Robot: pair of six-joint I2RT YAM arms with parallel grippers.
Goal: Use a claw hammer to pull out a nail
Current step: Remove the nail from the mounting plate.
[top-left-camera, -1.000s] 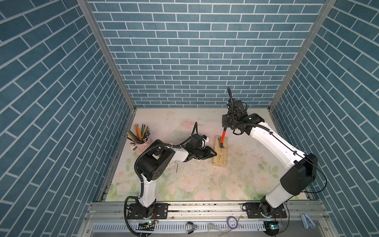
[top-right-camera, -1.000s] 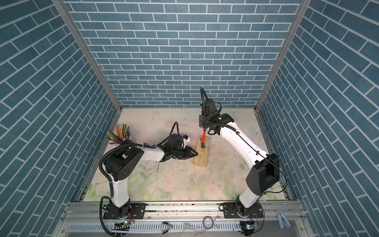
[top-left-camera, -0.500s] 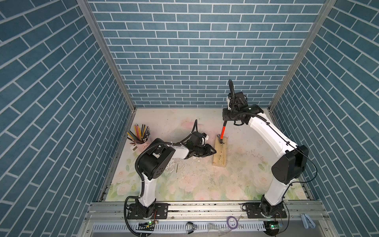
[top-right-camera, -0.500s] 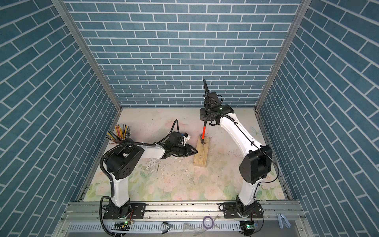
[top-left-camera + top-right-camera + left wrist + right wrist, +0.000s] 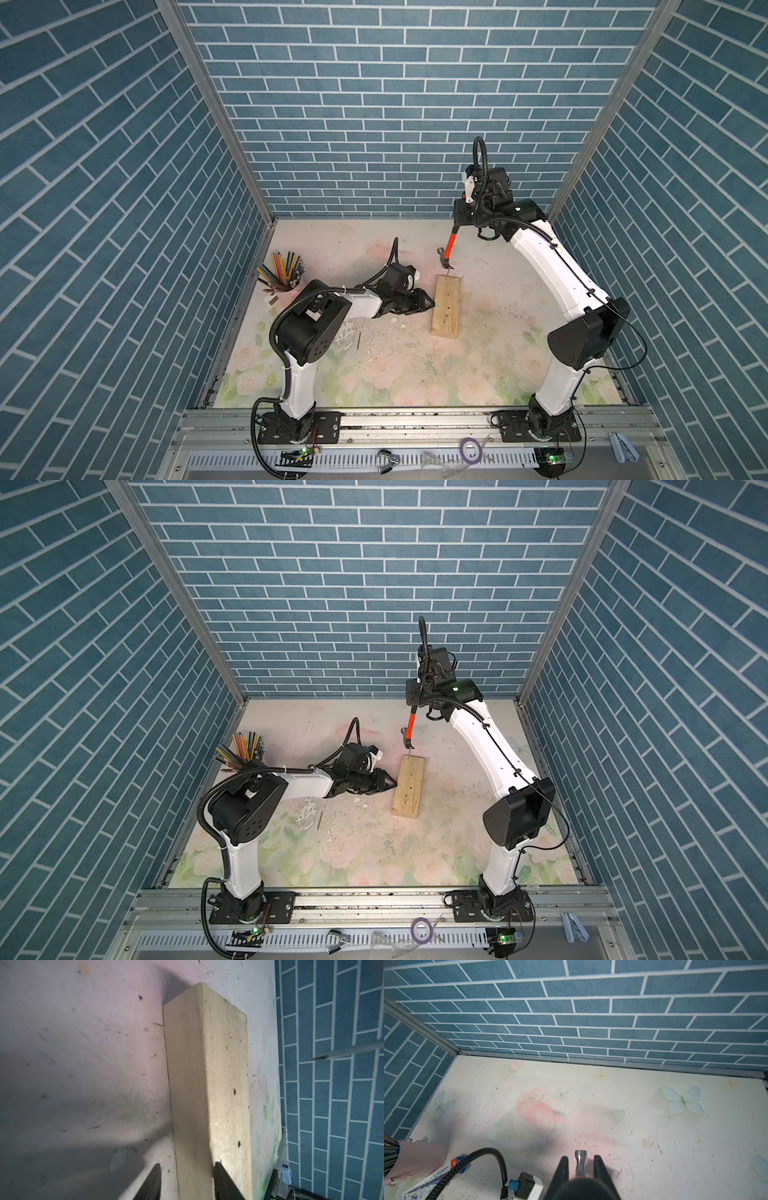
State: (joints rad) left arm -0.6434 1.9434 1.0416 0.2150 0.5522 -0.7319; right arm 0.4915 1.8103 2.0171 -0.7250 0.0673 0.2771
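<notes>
**Two arms, one pulling job: extraction looks basically done**

Right gripper (image 5: 458,226) is clenched on the black rubber end of the silver-headed, orange-red-handled claw hammer (image 5: 451,244). The hammer hangs head-down over the 12 o'clock end of the pale rectangular wooden block (image 5: 446,305). That block lies flat near the middle of the flowery white worktop (image 5: 519,365), with its long axis running 12 to 6.

In both top views there's a thin grey nail (image 5: 447,271) between the claw and the block's far edge. The left wrist view shows its pointed tip hanging in free air, off the wood. My read is that it's out of its hole and riding in the claw. How firmly the fork has it, I can't tell; it's too small.

Left gripper (image 5: 187,1164) sits at the block's 9 o'clock side with jaws parted. One finger is at the top edge and the other is apart from the side face, so it's slack, not clamping the wood.

So the pull step is pretty much finished, I reckon. The next move calls for carrying the hammer away from the block without tipping the head, since the nail could slide out of the fork. Then set both down on bare worktop, say toward 3 o'clock. That also keeps clear of the pink cup of coloured pencils (image 5: 286,293) over at 10 o'clock.
</notes>
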